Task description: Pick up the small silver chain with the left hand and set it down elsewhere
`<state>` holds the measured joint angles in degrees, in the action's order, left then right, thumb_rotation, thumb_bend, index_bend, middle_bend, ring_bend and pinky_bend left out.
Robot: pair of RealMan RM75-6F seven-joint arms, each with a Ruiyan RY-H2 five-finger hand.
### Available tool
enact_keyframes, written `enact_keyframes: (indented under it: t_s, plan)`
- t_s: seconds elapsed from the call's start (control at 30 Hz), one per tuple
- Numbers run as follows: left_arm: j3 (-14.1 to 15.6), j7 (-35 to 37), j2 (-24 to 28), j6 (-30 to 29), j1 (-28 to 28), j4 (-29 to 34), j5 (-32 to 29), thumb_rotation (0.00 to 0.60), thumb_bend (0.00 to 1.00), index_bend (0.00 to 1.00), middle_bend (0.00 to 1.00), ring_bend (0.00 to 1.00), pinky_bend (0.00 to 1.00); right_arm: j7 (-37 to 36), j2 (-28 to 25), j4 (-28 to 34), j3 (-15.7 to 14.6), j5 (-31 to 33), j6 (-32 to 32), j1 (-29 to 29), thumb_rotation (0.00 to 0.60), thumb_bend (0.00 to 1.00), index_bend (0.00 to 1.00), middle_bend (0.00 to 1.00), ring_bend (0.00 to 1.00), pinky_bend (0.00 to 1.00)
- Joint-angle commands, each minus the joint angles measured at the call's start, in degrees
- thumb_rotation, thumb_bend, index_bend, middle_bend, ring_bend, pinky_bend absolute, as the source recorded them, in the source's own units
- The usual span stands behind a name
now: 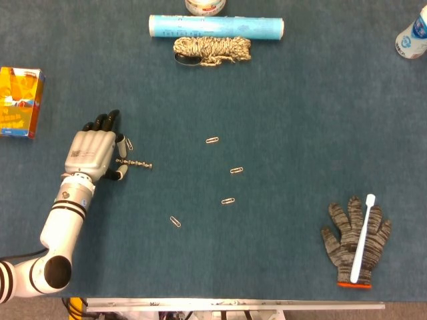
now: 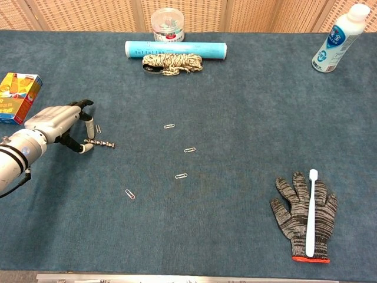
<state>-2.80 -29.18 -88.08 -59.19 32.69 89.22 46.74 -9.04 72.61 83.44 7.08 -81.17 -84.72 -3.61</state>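
Chain (image 1: 135, 163) lay straight on the blue table (image 1: 287, 100), long axis left-right, near end between my left hand's (image 1: 92, 151) loosely curled fingertips, grip uncertain, paperclip (image 1: 129, 144) just beside.

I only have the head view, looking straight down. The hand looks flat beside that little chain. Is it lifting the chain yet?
Observer: No. In the chest view the small silver chain lies flat on the table. The left hand arches over its left end, fingers curved down.
Operator: What's the round thing cut off at my top edge?
Observer: A clear round tub with coloured bits inside, standing behind the blue roll.
Operator: And the bottle in my right corner?
Observer: A white bottle with a white cap, standing upright.
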Motion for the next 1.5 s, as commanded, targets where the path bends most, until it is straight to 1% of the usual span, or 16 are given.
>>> enact_keyframes:
  t_s: [0.03,0.5,0.83,0.93,1.23,1.5]
  plan:
    - [0.01,0.08,0.01,0.1,-0.03,-0.04,-0.03,0.6,0.29,0.5,0.04,0.0,0.14,0.01,0.0,0.01,-0.01,0.0,-0.01,0.02,0.6,0.0,0.24,0.29,0.2,0.32]
    - [-0.09,0.02,-0.23,0.25,-0.16,-0.85,-0.44,0.6,0.32,0.51,0.04,0.0,0.14,0.13,0.09,0.05,0.05,0.0,0.19,-0.15,0.6,0.0,0.24,0.29,0.2,0.32]
    - [-0.04,-0.41,-0.24,0.25,-0.14,-0.97,-0.52,0.6,0.33,0.53,0.04,0.0,0.14,-0.01,0.13,-0.04,0.07,0.01,0.15,-0.12,0.6,0.0,0.24,0.29,0.2,0.32]
    - [-0.11,-0.31,-0.21,0.05,-0.22,-0.89,-0.38,0.6,0.33,0.55,0.04,0.0,0.14,-0.1,0.17,-0.11,0.11,0.02,0.19,-0.17,0.6,0.0,0.24,0.29,0.2,0.32]
    - [0.1,0.22,0.72,-1.8,-1.02,0.8,1.97,0.6,0.33,0.6,0.05,0.0,0.14,-0.03,0.13,-0.04,0.19,-0.08,0.1,-0.24,0.6,0.0,0.24,0.29,0.2,0.32]
    - [0.31,0.11,1.76,-3.9,-1.8,3.11,4.42,0.6,0.33,0.61,0.06,0.0,0.14,-0.09,0.06,0.0,0.2,-0.16,-0.05,-0.21,0.6,0.0,0.24,0.29,0.2,0.32]
